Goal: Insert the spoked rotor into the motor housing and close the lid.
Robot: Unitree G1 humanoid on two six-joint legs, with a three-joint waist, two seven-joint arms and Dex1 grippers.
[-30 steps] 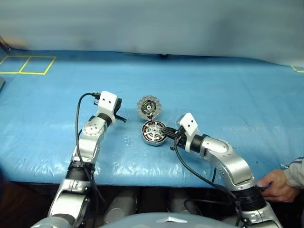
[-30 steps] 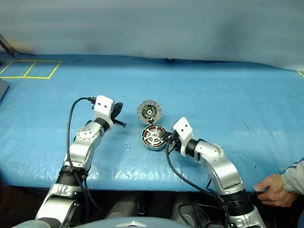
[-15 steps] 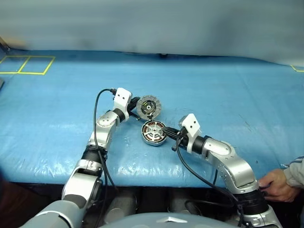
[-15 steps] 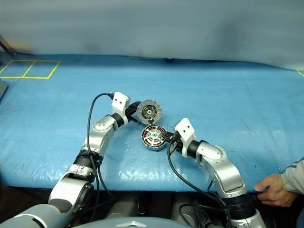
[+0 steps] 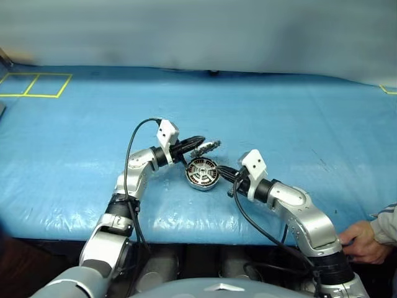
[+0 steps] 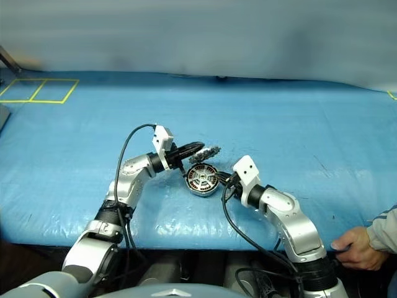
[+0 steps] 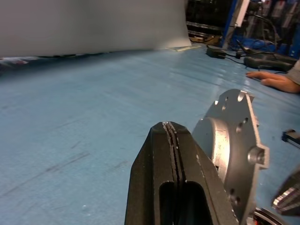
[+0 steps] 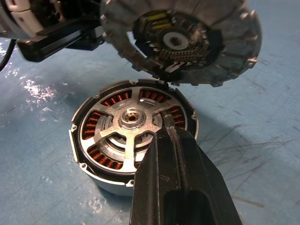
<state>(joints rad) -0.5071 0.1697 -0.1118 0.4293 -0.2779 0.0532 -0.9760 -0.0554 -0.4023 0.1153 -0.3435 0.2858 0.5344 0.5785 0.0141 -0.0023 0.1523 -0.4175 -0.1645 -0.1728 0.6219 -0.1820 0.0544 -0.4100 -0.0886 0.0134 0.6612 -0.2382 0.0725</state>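
Note:
The motor housing (image 8: pixel 133 138) sits on the blue table, its copper windings showing. The spoked rotor (image 8: pixel 130 118) lies inside it, silver arms around a central hub. The lid (image 5: pixel 209 148) hangs tilted over the housing's far edge, and its segmented rim and yellow-green centre (image 8: pixel 180 40) face down. My left gripper (image 5: pixel 198 143) is shut, its fingers (image 7: pixel 171 154) lying against the lid's plain outer face (image 7: pixel 229 145). My right gripper (image 5: pixel 219 169) is shut too, its tip (image 8: pixel 167 133) resting on the housing's right rim over the rotor.
A person's hand (image 5: pixel 360 242) rests at the table's near right edge. Yellow tape squares (image 5: pixel 37 84) mark the far left corner. Blue table surface (image 5: pixel 298 124) stretches wide around the motor.
My left gripper swung right, up against the back of the lid. The lid tipped from lying open to leaning over the housing. The right gripper stayed at the housing.

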